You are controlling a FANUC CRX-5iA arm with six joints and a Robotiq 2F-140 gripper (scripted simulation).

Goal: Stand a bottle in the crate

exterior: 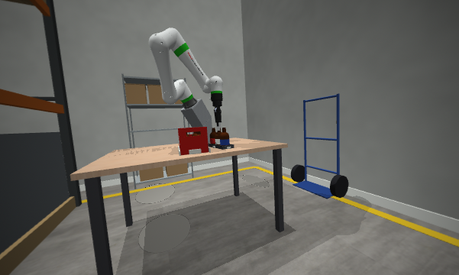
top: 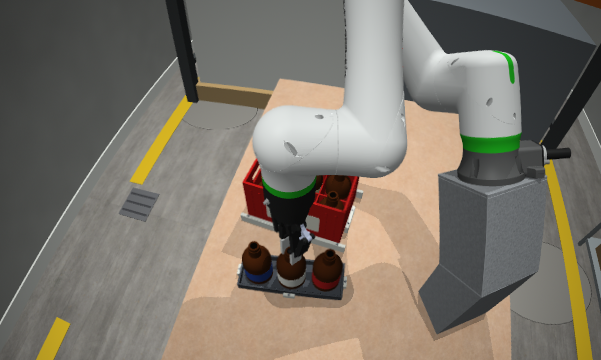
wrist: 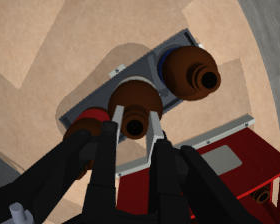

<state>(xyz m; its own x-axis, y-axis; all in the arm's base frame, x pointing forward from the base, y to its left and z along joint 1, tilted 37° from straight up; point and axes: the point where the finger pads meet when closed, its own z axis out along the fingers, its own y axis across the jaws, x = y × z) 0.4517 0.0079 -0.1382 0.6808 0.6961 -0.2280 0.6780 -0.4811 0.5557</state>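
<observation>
Three brown bottles stand on the dark tray (top: 291, 285): a blue-banded one (top: 256, 262) on the left, a white-banded one (top: 291, 270) in the middle and a red-banded one (top: 327, 269) on the right. My gripper (top: 295, 248) points straight down and is shut on the neck of the white-banded bottle (wrist: 135, 124), which still stands on the tray. The red crate stands just behind the tray and holds several brown bottles (top: 336, 189); my arm hides most of its cells. In the far view the crate (exterior: 192, 140) and the bottles (exterior: 219, 137) sit on the table.
The robot's grey pedestal (top: 485, 240) stands at the table's right side. The crate rests on a light base frame (top: 260, 222). A shelf rack (exterior: 153, 118) stands behind the table and a blue hand truck (exterior: 321, 153) stands by the right wall.
</observation>
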